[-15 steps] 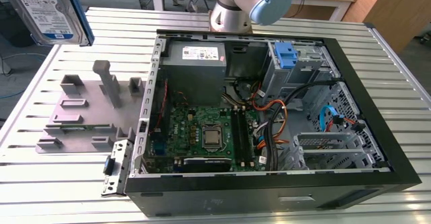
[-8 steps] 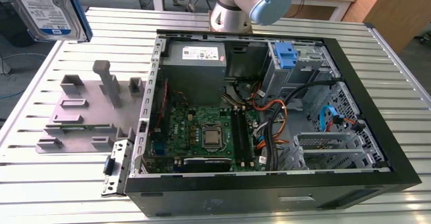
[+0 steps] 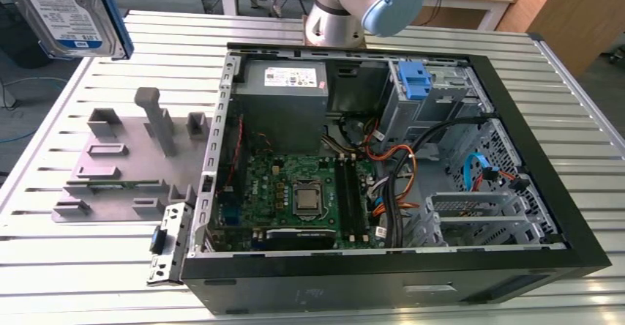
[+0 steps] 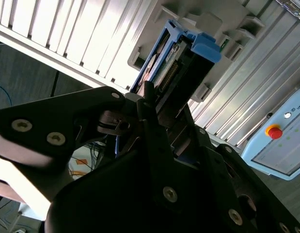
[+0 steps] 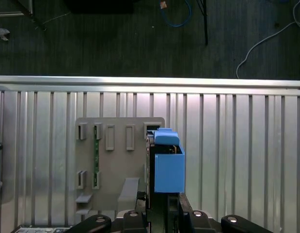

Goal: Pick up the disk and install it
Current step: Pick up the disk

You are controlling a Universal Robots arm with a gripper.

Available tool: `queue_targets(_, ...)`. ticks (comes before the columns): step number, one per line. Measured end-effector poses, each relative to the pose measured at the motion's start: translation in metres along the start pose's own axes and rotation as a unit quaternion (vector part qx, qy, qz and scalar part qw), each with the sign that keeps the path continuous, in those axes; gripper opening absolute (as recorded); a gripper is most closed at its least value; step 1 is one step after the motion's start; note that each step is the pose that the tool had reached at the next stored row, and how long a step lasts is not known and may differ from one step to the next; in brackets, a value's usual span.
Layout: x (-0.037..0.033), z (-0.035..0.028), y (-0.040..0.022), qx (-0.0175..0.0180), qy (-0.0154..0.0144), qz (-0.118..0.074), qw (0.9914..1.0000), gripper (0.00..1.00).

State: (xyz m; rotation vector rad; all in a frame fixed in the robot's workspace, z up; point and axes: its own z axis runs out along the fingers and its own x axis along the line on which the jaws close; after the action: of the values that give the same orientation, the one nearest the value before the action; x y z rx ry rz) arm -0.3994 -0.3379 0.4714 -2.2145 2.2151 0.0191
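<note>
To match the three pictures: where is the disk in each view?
Exterior view: the disk at the exterior view's upper left corner.
First wrist view: edge-on in the end effector, in front of the grey fixture plate.
Second wrist view: clamped, pointing toward that plate.
Shared landmark: the grey fixture plate.

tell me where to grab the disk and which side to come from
Grip it across its two broad flat faces, at the end away from the blue tab, coming in along its length. In the first wrist view the hand seems shut on the disk just that way. The slab is thin enough to span, and the tab end stays free.
</note>
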Motion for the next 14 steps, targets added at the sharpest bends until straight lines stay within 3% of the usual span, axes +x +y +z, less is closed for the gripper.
queue_targets(14,-0.0002,-0.0121,0.0000,0.0000,0.0000,0.000,1.00000,0.35)
